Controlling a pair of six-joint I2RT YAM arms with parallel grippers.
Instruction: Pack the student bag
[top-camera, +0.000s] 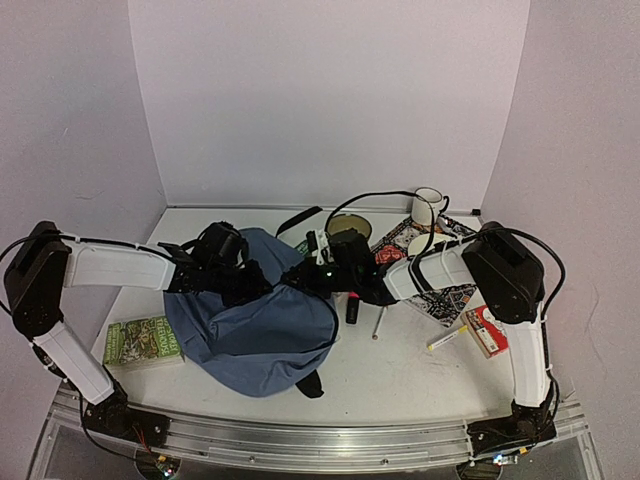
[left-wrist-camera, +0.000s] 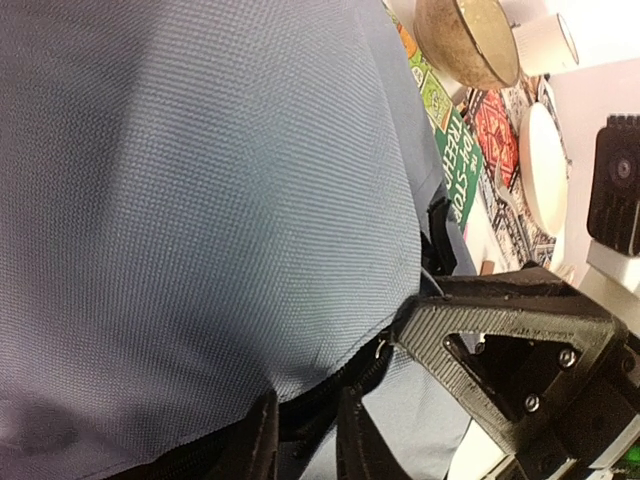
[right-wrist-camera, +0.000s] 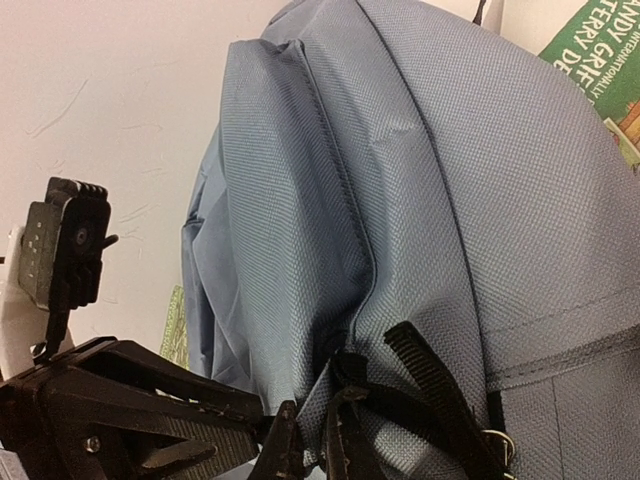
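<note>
The student bag (top-camera: 250, 325) is a slate-blue backpack lying on the table left of centre, and it fills both wrist views (left-wrist-camera: 200, 200) (right-wrist-camera: 400, 200). My left gripper (top-camera: 252, 284) comes in over its upper edge. In the left wrist view, the left gripper (left-wrist-camera: 306, 442) has its two fingers closed round the bag's black zip edge. My right gripper (top-camera: 303, 280) meets the bag from the right. The right gripper (right-wrist-camera: 312, 445) is shut on a fold of blue fabric beside a black strap (right-wrist-camera: 430, 390). The two grippers' tips are almost touching.
A green book (top-camera: 143, 340) lies left of the bag. A bowl (top-camera: 349, 227), a white mug (top-camera: 428, 206) and patterned cloths (top-camera: 445, 298) are behind and to the right. Near my right arm lie a black marker (top-camera: 352, 308), two pens (top-camera: 379, 322) and a red-and-white box (top-camera: 487, 331).
</note>
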